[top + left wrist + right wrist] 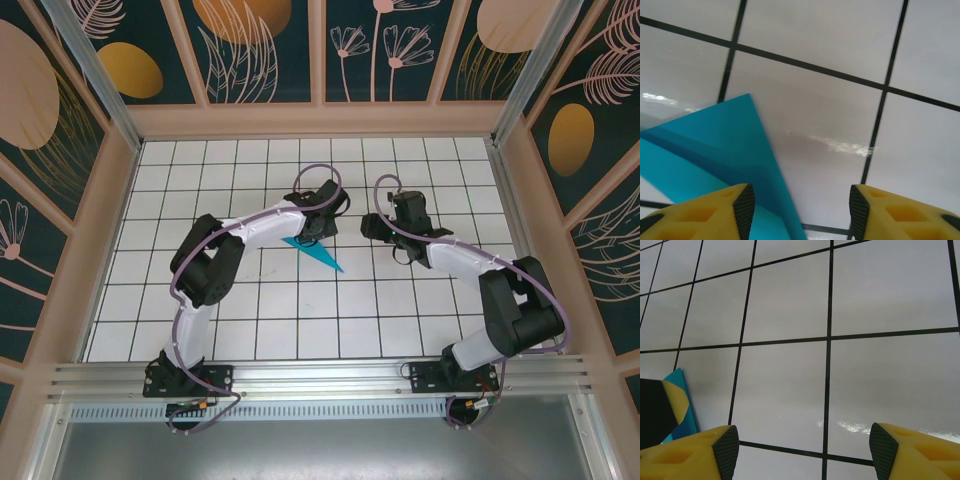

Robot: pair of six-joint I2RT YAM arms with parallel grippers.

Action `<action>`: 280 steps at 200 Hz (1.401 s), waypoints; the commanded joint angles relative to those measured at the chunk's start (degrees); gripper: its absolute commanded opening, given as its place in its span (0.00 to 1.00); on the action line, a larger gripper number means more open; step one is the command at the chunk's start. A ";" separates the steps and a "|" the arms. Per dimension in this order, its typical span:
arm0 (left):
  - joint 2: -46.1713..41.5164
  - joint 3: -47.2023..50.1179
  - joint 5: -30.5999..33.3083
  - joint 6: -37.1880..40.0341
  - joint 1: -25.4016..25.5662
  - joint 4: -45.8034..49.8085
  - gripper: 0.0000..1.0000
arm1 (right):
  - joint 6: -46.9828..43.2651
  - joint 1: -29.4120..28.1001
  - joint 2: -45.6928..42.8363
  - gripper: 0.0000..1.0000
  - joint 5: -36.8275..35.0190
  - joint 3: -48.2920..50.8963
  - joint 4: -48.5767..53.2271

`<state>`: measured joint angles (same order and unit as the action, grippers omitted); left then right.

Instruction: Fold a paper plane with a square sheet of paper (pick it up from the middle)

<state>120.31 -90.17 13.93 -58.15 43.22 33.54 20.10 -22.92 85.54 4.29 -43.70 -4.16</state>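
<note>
Just beneath left gripper (800, 200) lies paper plane (715, 145) (teal).

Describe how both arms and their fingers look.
Left arm and right arm: white links, bulky black joints, a lilac cable looped along each. Left fingers and right fingers: yellow blocks with black pads.

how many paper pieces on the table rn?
1. The folded teal paper lies near the middle of the table, by the left gripper, which may hide part of it.
</note>
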 commanded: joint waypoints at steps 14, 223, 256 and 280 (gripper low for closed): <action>-0.07 -1.86 3.63 -2.01 1.67 8.30 0.52 | 1.25 0.23 -1.04 0.72 -1.31 0.64 -0.33; -8.69 9.18 3.97 -6.83 2.57 4.44 0.16 | 2.93 0.32 2.19 0.70 -1.66 -1.13 2.15; -9.84 9.16 5.33 -6.48 2.65 4.61 0.04 | 2.93 0.33 2.05 0.71 -1.74 -1.12 2.19; -11.30 7.55 6.88 -4.10 2.61 3.94 0.00 | 3.08 0.46 1.67 0.70 -1.21 -0.74 1.69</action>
<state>112.22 -81.41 17.93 -64.53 45.71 37.91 22.04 -22.92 87.18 3.88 -43.72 -2.61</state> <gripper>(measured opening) 0.067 0.706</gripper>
